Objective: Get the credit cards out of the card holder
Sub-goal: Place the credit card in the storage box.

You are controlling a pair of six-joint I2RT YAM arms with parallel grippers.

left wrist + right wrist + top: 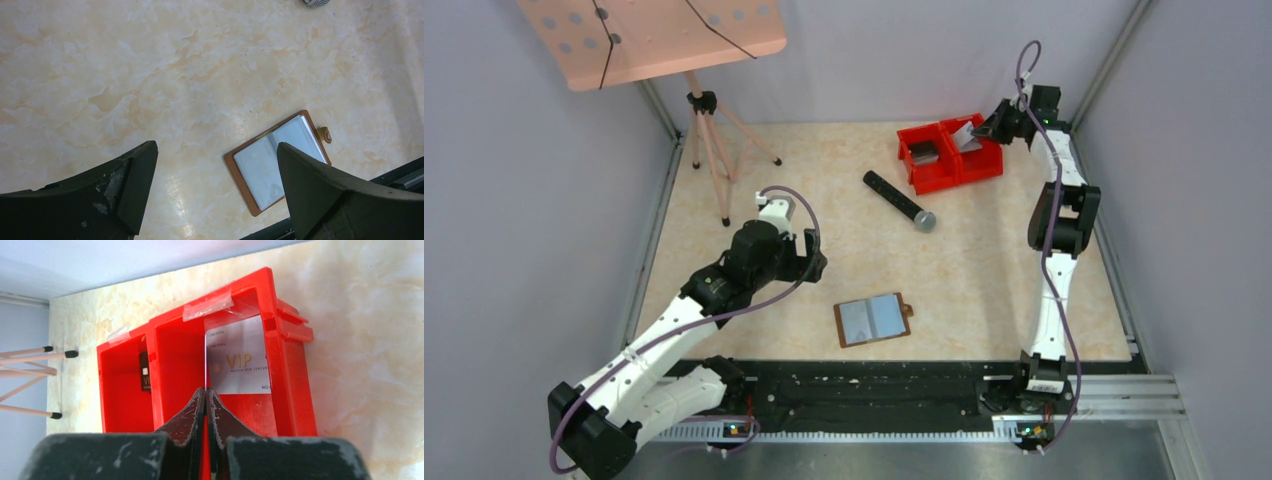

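From above, the card holder is seen lying open, grey-blue pockets up, at lower centre of the marbled table, near the front edge. The left gripper is held to its upper left, apart from it. A black microphone is laid between the holder and the red twin bins at upper right, where the right gripper is poised over the right-hand compartment. A tripod stand is set at upper left.

At the left wrist, the left gripper's jaws are spread wide with nothing between them. The card holder, at lower right, is partly hidden behind one finger.

At the right wrist, the right gripper is pressed shut, tips at the lower left corner of a white VIP card propped in the right compartment. Whether it is pinched cannot be told. A dark card is seen in the left compartment.
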